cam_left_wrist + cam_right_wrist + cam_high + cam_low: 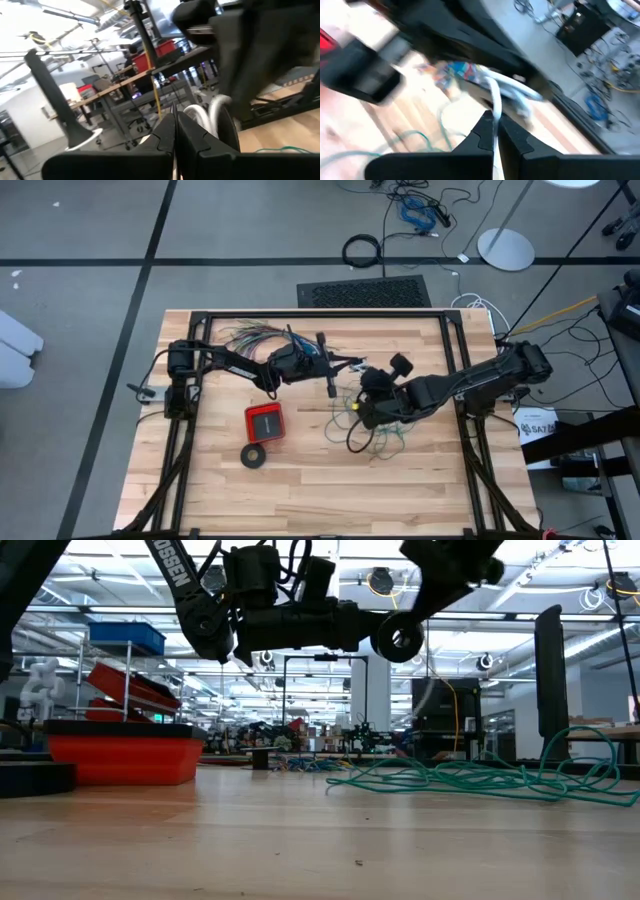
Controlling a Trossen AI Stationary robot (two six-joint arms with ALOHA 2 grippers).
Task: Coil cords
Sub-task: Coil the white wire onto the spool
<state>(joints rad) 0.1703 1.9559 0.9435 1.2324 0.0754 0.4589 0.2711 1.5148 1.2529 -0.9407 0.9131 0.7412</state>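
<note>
- High view: left gripper (352, 366) and right gripper (356, 402) meet mid-table. Thin teal-green wire (372, 432) sprawls loose just below the right gripper, uncoiled.
- Low view: the wire is a flat tangle on the wooden table (300, 840), under both raised arms.
- Left wrist: fingers pressed together, a thin white cord (173, 165) pinched between them.
- Right wrist: fingers likewise clamped on that cord. Coiling looks barely begun.
</note>
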